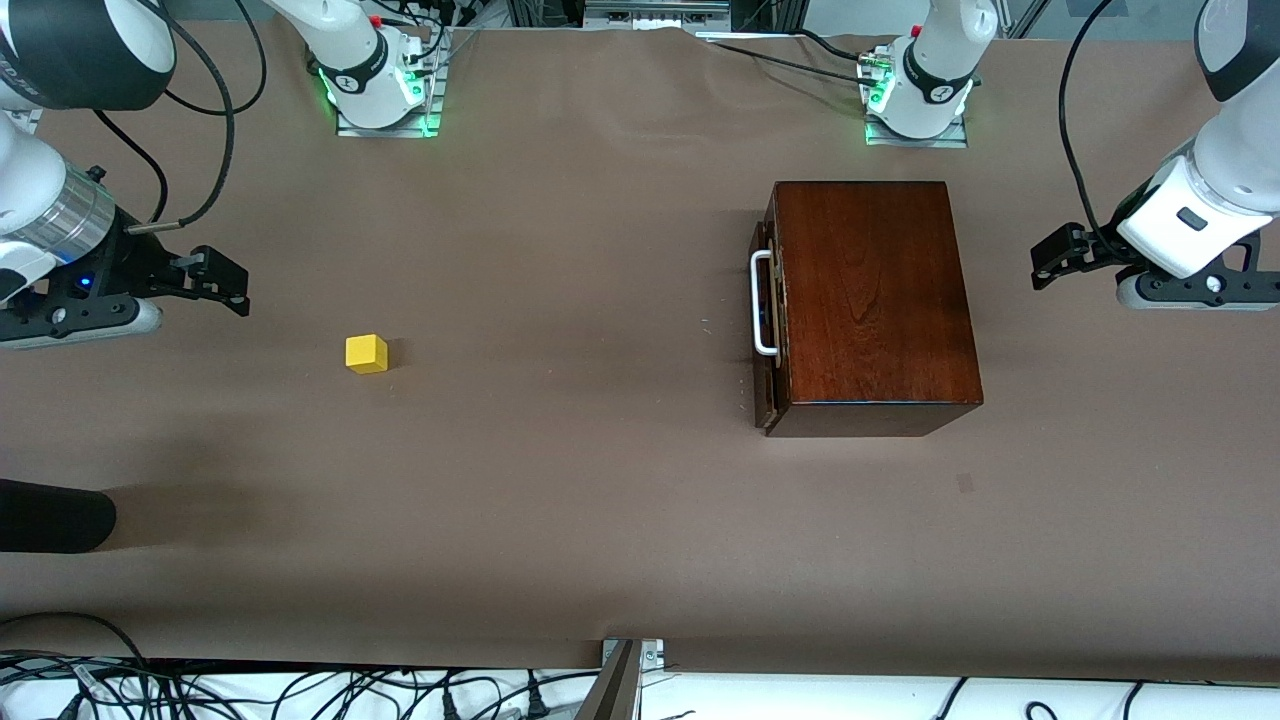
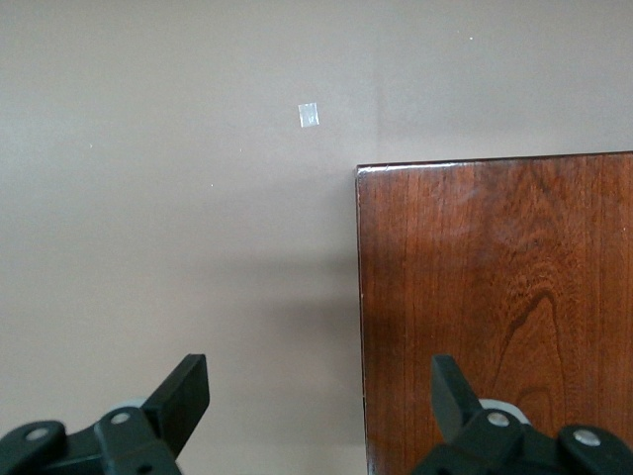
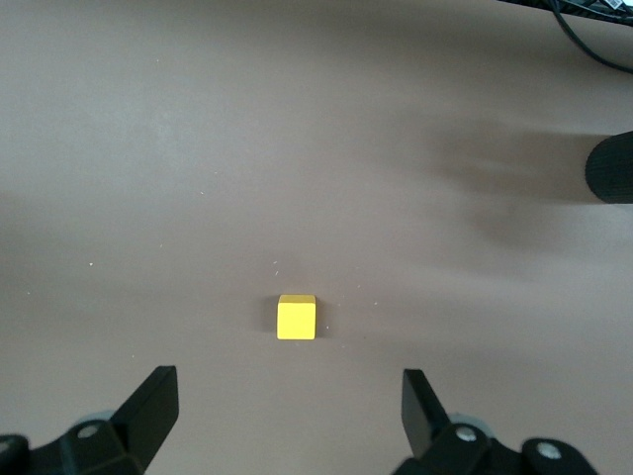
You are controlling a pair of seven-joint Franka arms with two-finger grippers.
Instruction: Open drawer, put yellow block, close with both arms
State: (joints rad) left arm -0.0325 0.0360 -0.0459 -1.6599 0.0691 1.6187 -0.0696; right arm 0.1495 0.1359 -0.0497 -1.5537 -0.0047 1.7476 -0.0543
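The yellow block (image 1: 366, 353) sits on the brown table toward the right arm's end, and shows in the right wrist view (image 3: 296, 317) just ahead of the fingertips. My right gripper (image 1: 228, 283) (image 3: 289, 401) is open and empty, apart from the block. The dark reddish-brown box (image 1: 880, 300) stands toward the left arm's end. Its drawer front (image 1: 768, 385) with the white bar handle (image 1: 762, 303) faces the block and looks shut or nearly so. My left gripper (image 1: 1042, 262) (image 2: 318, 391) is open and empty, by the box's edge (image 2: 495, 307) opposite the handle.
A black cylinder (image 1: 55, 515) (image 3: 610, 168) reaches in at the table's edge at the right arm's end, nearer to the front camera than the block. A small pale mark (image 1: 965, 483) (image 2: 309, 115) lies on the table near the box. Cables run along the front edge.
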